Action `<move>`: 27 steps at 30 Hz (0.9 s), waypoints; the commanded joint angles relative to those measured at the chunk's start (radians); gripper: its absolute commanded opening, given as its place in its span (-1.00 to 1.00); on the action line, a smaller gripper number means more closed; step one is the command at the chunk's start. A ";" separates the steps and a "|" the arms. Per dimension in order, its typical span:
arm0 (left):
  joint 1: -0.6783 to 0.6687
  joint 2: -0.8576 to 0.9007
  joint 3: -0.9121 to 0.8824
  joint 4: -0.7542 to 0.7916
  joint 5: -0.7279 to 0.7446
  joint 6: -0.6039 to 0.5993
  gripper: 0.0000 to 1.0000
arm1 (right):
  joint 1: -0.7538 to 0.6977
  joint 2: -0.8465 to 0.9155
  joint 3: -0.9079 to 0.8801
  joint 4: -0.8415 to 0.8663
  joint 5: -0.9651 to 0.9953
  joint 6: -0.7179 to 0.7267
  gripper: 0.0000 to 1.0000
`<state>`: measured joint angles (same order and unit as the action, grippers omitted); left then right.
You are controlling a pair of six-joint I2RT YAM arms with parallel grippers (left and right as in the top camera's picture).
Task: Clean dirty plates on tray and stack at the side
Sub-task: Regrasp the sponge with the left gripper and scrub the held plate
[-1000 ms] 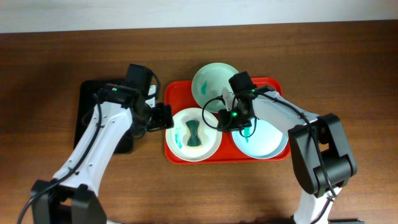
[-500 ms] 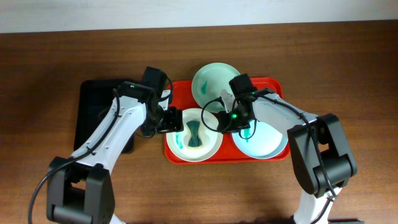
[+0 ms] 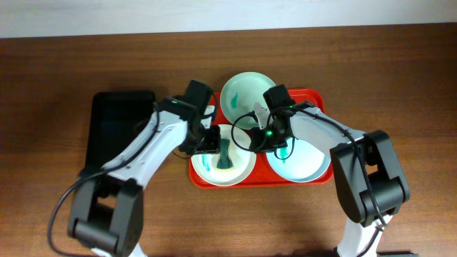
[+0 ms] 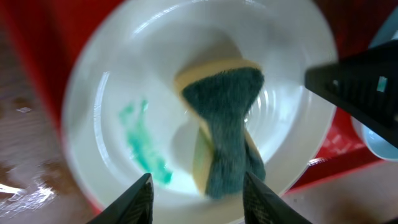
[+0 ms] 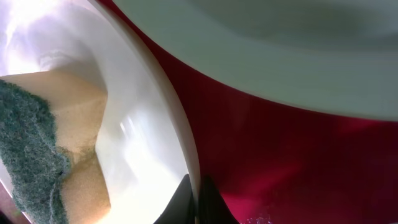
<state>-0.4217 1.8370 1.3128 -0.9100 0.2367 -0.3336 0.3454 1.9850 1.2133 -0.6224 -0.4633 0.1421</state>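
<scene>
**Left arm arrives over the sponge while the right pins the plate**

In the last second the left gripper (image 4: pixel 198 193) has swung in from the red tray's edge nearest the black tray (image 3: pixel 118 121), which lies at 9 o'clock from the red tray (image 3: pixel 318 94), and now hangs over the white plate (image 3: pixel 239 168). Its jaws have narrowed on the way but stand apart, with nothing clamped. The near end of the sponge (image 4: pixel 224 130) lies close to its right-hand finger, though whether they touch I cannot tell.

The right gripper (image 5: pixel 194 198) has not moved. It is pinched tight on the white plate's 3 o'clock rim, steadying it. By my reading the wiping of this first plate is about to start and no plate is stacked yet.

The white plate sits at 7 o'clock on the tray, the mint green plate (image 3: pixel 246 96) at 12 and the pale blue plate (image 3: pixel 303 160) at 4. All three are round, shallow and glossy.

The sponge is yellow foam under a coarse dark-green scouring face (waisted in the middle). A teal smear (image 4: pixel 146 146) streaks the plate floor at 8 o'clock from it. The tray is smooth red plastic with rounded corners, on a wood-grain table (image 3: pixel 57 64).
</scene>
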 commanded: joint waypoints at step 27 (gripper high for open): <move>-0.079 0.160 -0.003 0.097 -0.104 -0.084 -1.00 | 0.001 0.018 0.014 -0.043 0.053 0.004 -0.92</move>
<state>-0.5282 1.9770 1.3125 -0.8005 0.1722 -0.4133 0.3454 1.9850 1.2228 -0.6540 -0.4469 0.1577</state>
